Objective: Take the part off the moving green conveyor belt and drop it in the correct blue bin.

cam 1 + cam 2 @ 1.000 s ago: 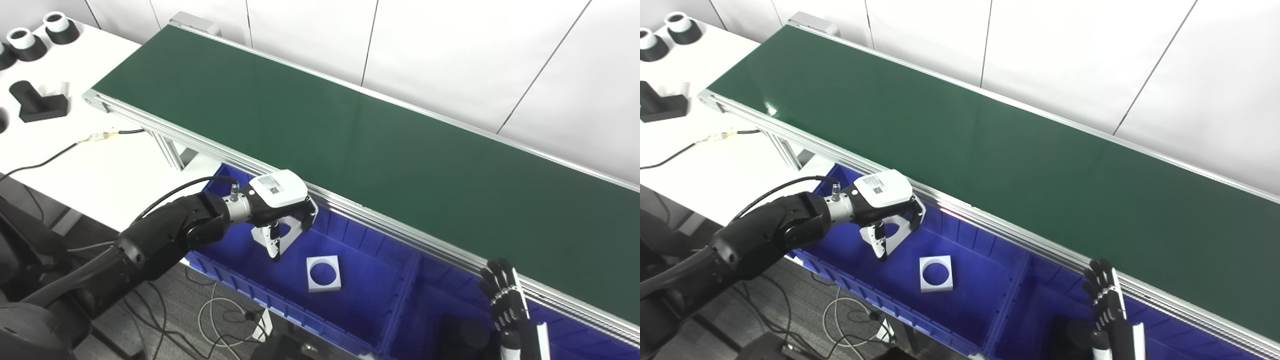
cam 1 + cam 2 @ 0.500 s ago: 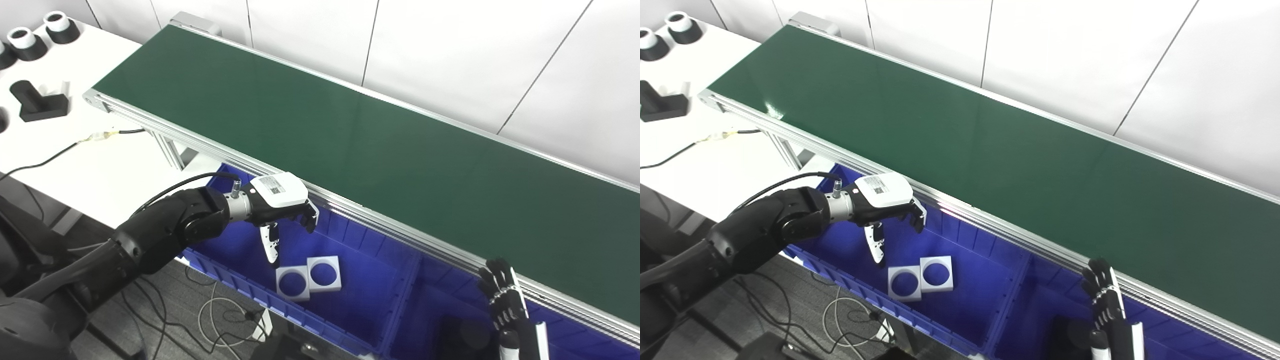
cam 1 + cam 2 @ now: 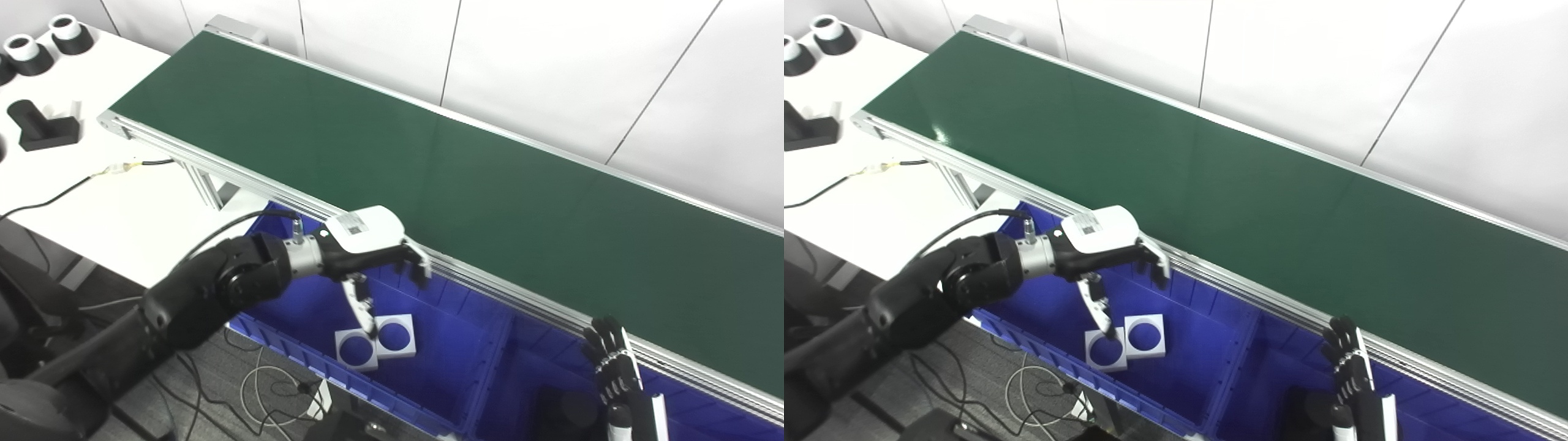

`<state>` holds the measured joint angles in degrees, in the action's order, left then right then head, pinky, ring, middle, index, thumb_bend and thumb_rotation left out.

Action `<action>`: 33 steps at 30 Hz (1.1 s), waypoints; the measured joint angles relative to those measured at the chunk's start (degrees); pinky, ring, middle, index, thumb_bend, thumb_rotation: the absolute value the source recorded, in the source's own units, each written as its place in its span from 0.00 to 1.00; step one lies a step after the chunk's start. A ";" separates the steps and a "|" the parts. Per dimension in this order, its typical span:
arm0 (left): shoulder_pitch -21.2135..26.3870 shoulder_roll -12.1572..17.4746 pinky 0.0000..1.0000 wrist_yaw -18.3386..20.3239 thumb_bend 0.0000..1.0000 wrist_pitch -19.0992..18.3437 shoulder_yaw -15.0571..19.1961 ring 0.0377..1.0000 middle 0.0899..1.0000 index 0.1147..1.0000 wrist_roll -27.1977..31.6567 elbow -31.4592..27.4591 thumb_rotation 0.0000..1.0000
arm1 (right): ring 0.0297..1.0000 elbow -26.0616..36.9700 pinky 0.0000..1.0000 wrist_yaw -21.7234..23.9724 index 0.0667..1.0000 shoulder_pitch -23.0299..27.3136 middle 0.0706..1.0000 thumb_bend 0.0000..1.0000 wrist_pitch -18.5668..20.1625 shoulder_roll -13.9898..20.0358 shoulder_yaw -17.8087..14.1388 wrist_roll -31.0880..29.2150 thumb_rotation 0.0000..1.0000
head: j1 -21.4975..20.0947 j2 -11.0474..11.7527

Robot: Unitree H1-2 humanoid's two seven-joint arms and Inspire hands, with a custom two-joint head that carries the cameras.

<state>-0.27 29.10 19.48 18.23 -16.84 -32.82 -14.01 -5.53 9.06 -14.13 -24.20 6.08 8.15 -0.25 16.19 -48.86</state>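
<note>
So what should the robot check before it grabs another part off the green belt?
1. Left hand empty, fingers apart: ok.
2. Two white square parts with round holes lying flat in the left blue plastic bin: ok.
3. New part on the green conveyor belt: not ok, none in view.
4. Right hand free, beside the belt's near rail: ok.
5. Left hand clear of the bin: not ok, it hangs over it.
6. Belt moving: cannot tell.
</note>
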 measured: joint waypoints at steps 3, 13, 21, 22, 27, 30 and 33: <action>-1.96 -3.07 0.44 1.39 1.00 -3.44 0.29 0.52 0.57 0.55 6.76 -4.07 0.30 | 0.91 0.09 0.88 -0.17 0.95 -0.13 0.93 0.86 0.00 -0.18 0.33 0.42 0.94 | -5.65 -0.44; -9.94 -12.76 0.55 -2.15 0.95 -4.04 3.05 0.63 0.65 0.65 20.10 -3.47 0.49 | 0.91 -0.20 0.88 -7.04 0.93 0.01 0.92 0.88 0.00 -3.68 5.77 7.02 0.95 | -27.36 0.52; -11.26 -23.63 0.64 -8.54 0.90 5.27 2.55 0.70 0.70 0.69 22.28 11.86 0.52 | 0.92 -2.73 0.90 -13.65 0.91 0.37 0.93 0.90 -0.01 -4.63 8.10 10.25 0.95 | -36.40 3.07; -11.31 -24.01 0.64 -9.11 0.90 5.90 2.35 0.70 0.71 0.69 22.30 12.80 0.50 | 0.92 -2.80 0.90 -14.08 0.91 0.35 0.93 0.89 -0.01 -4.64 8.50 10.49 0.94 | -36.41 3.07; -11.08 -23.75 0.67 -10.68 0.88 6.63 0.88 0.72 0.72 0.70 24.74 18.43 0.46 | 0.92 -4.37 0.90 -16.49 0.90 0.57 0.93 0.88 -0.01 -4.06 10.02 10.66 0.92 | -34.39 4.39; -11.07 -23.42 0.67 -11.08 0.90 6.62 -0.09 0.73 0.73 0.71 26.09 19.98 0.49 | 0.92 -4.89 0.90 -17.23 0.90 0.57 0.93 0.88 -0.01 -2.78 10.89 10.45 0.92 | -33.51 4.57; -10.98 -23.54 0.69 -11.88 0.90 6.64 -0.61 0.75 0.76 0.73 26.14 20.26 0.50 | 0.92 -4.89 0.89 -17.77 0.91 0.71 0.93 0.88 -0.01 -1.89 11.43 9.99 0.93 | -28.79 5.27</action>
<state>-11.24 5.56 7.60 24.87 -17.45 -6.68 6.25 -10.42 -8.71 -13.42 -24.21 4.19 19.59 9.74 -12.59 -43.60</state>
